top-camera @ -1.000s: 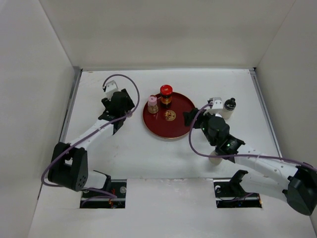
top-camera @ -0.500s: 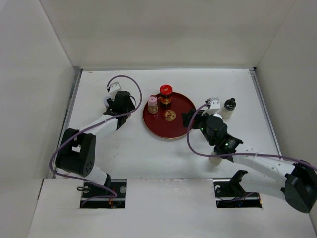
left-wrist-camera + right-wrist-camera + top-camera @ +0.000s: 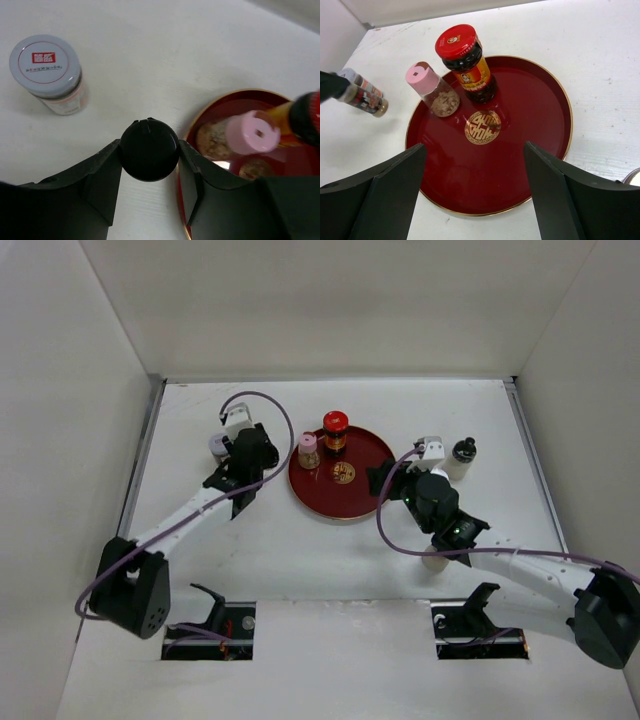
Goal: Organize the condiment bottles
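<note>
Held the black-capped bottle [image 3: 148, 159] clamped in the left pincer [image 3: 150, 151] just left of the tray [image 3: 530, 115], with the right pincer [image 3: 474, 147] gaping empty over the tray's right edge; probably needed lifting clear of the rim, then setting upright on a bare patch of the tray.

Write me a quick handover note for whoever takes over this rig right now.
Left tool: shut on a black-capped bottle, held just off the left rim of the red tray.
Right tool: open and empty, over the tray.
Done: red-capped jar and pink-capped shaker stand on the tray.
Left: set the held bottle down. On the table are the silver-capped jar, a dark-topped bottle right of the tray, and a pale bottle partly hidden under the right arm.
</note>
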{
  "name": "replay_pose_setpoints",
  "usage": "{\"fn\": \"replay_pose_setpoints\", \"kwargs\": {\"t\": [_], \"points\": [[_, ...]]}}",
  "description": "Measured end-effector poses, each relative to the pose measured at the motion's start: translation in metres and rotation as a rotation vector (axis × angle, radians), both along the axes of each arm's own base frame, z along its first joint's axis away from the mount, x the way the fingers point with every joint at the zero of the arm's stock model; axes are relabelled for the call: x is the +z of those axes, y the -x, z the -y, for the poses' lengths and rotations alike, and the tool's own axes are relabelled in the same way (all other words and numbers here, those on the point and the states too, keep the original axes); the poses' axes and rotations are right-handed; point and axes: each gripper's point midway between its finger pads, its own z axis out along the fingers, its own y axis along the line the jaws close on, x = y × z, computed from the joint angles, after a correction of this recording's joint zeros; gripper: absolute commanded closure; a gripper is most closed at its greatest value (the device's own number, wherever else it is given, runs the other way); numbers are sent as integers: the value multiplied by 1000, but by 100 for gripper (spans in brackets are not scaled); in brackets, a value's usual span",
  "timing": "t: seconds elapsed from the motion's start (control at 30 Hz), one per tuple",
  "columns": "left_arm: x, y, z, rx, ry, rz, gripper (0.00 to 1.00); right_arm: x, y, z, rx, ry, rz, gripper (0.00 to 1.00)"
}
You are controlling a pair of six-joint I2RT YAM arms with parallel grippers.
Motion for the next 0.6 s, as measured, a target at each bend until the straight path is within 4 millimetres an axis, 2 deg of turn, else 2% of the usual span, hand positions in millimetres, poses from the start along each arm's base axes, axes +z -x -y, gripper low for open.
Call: {"fn": "replay_pose_setpoints", "kwargs": {"t": [0.1,0.17,0.27,0.4,0.6], "points": [[27,16,25,-71,24,57,75,0,0,0,1,-1,0,15],[32,28,44,-125,26,62,75,1,0,0,3,-3,1,15],[23,42,75,-209,6,29,75,3,1,0,4,-7,6,15],[4,49,114,-292,-26,-16,74,8,1,1,2,-19,15,16],[-7,31,154,-339,-43,-24,74,13,-4,12,-35,-45,22,16]]}}
